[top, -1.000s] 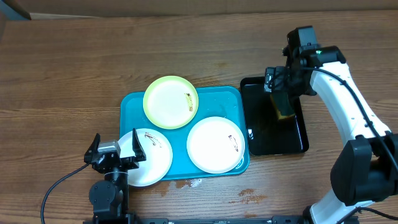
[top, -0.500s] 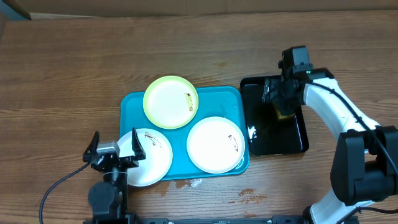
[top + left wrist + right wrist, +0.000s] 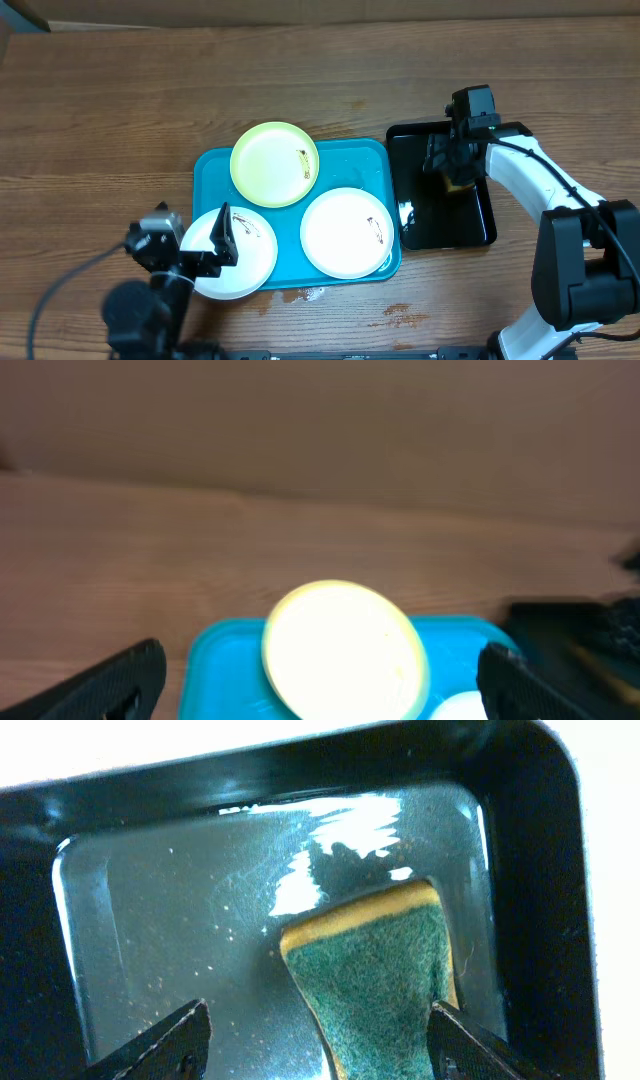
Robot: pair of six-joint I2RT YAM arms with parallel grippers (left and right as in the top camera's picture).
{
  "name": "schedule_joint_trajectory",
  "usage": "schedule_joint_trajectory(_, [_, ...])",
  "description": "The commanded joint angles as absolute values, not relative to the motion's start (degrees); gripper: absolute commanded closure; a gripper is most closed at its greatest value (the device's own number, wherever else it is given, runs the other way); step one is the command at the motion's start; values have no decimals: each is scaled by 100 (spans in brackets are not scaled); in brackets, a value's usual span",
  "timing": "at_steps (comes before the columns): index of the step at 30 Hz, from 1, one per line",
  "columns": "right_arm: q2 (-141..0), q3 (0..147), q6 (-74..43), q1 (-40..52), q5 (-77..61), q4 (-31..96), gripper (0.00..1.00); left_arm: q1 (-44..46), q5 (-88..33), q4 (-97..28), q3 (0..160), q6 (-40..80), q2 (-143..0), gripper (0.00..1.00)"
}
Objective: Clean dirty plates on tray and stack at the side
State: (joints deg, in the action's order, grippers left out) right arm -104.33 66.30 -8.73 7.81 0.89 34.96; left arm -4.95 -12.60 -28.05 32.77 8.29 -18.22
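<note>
The turquoise tray [image 3: 355, 160] holds a pale yellow-green plate [image 3: 274, 163] at its back left and a white plate [image 3: 346, 232] at its front right. A second white plate [image 3: 245, 258] overhangs its front left corner. All three have small brown smears. My left gripper [image 3: 190, 243] is open and empty, raised over that left white plate. The left wrist view shows the yellow-green plate [image 3: 345, 650] and the tray [image 3: 225, 660] beyond my open fingers [image 3: 320, 685]. My right gripper [image 3: 455, 165] is open over the black tray [image 3: 420, 215].
In the right wrist view a green and yellow sponge [image 3: 375, 975] lies in the wet black tray [image 3: 170, 920], between my open fingers [image 3: 320, 1040] and nearer the right one. Wet spots mark the wooden table [image 3: 400, 315] in front of the turquoise tray.
My right gripper has moved straight down over the black tray, onto the sponge. My left arm has shifted left and risen, still open over the left white plate.
</note>
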Motion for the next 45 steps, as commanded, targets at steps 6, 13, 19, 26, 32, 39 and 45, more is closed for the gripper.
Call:
schedule_joint_trajectory(6, [-10409, 6556, -847, 777, 143, 3426, 15, -480, -3483, -4278, 5586, 926, -4650, 0])
schedule_joint_trajectory(13, [-10409, 6556, -847, 777, 143, 3542, 20, -255, -4346, -4506, 5745, 1100, -5894, 6])
schedule_joint_trajectory(19, [-10409, 6556, -847, 777, 145, 3538, 27, 784, -2781, -5142, 5734, 1393, -6823, 39])
schedule_joint_trajectory(26, [-10409, 6556, -849, 777, 145, 3542, 21, 2209, -1031, -5006, 5734, 2353, -7867, 37])
schedule_joint_trajectory(32, [-10409, 6556, -849, 777, 145, 3540, 20, 2711, -792, -4877, 5734, 2755, -8722, 39])
schedule_joint_trajectory(39, [-10409, 6556, -847, 777, 145, 3538, 20, 2851, -825, -4604, 5734, 2985, -9533, 51])
schedule_joint_trajectory(45, [-10429, 6549, -849, 777, 145, 3479, 20, 2810, -854, -4604, 5734, 2982, -9590, 65])
